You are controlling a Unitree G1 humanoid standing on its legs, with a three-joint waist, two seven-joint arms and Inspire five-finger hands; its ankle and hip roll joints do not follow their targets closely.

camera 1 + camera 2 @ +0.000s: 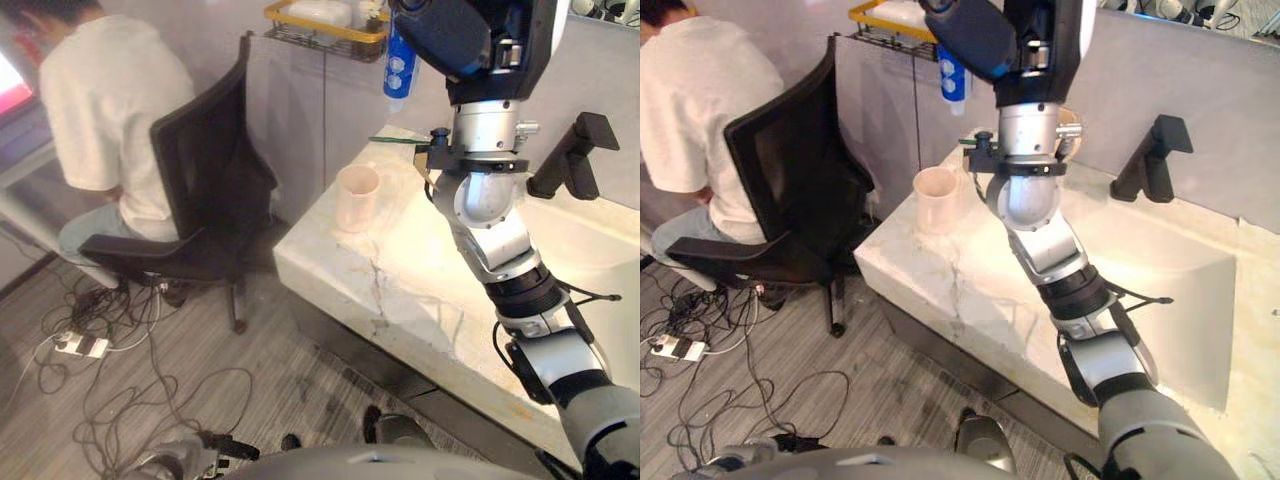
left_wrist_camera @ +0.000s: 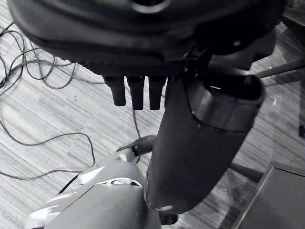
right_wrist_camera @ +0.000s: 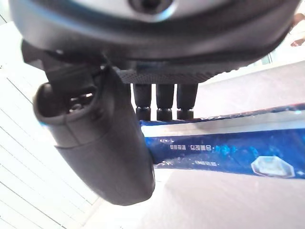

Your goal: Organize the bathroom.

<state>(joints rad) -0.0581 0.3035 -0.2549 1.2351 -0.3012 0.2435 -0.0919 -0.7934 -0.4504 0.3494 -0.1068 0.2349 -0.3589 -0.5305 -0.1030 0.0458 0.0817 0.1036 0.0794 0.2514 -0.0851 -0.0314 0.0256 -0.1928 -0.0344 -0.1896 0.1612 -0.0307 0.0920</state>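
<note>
My right hand point(image 1: 455, 35) is raised high over the back of the marble counter point(image 1: 400, 285), shut on a blue toothpaste tube point(image 1: 399, 65). In the right wrist view the tube point(image 3: 224, 148) is pinched between the thumb point(image 3: 102, 148) and the fingers. It hangs beside the right end of a yellow wire basket point(image 1: 325, 28) on the wall, which holds white items. A pink cup point(image 1: 357, 197) stands on the counter's left part. A green toothbrush point(image 1: 392, 139) lies behind the cup. My left hand point(image 2: 138, 90) hangs low over the floor, fingers relaxed and empty.
A black faucet point(image 1: 572, 155) stands behind the sink basin point(image 1: 1160, 280). To the left, a person in a white shirt point(image 1: 100, 110) sits on a black office chair point(image 1: 210, 170) close to the counter. Cables and a power strip point(image 1: 80, 345) lie on the floor.
</note>
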